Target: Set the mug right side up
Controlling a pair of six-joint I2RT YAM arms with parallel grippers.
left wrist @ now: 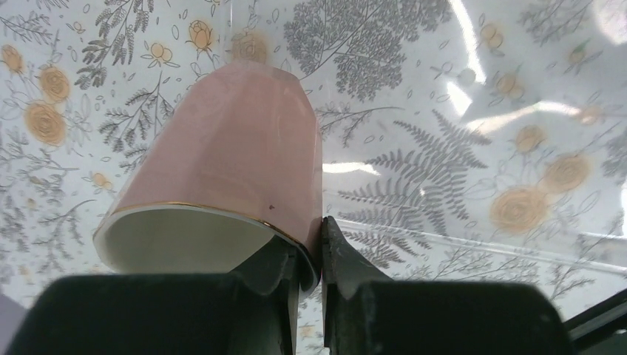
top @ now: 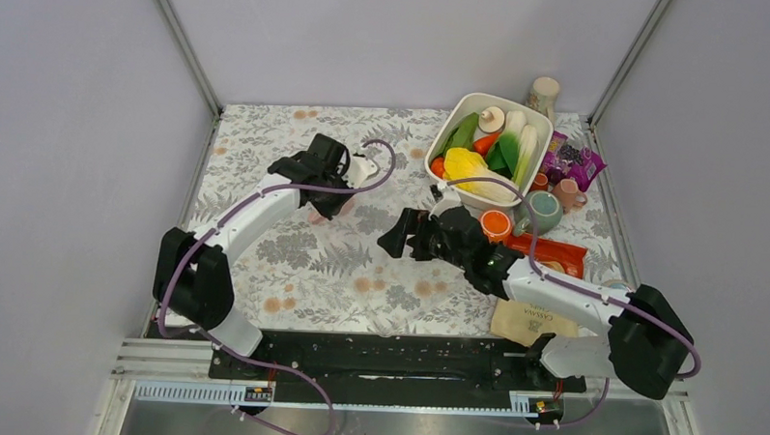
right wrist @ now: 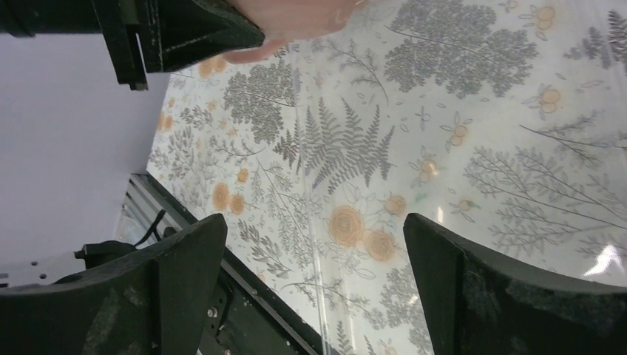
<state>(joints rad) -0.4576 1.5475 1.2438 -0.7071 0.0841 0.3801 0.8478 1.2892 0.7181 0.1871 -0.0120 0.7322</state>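
The mug (left wrist: 236, 140) sits directly in the left gripper (left wrist: 319, 244), whose jaws are clamped on the mug's wall at the rim, one inside the mouth and one outside. It lies over the left-of-centre part of the floral table (top: 340, 274), tilted, its mouth facing the wrist camera and its base pointing down toward the cloth. The mug is pale pink with faceted sides, a thin gold line at the lip and a white interior. The right gripper (right wrist: 314, 237) hangs near the table's middle, jaws spread wide and empty.
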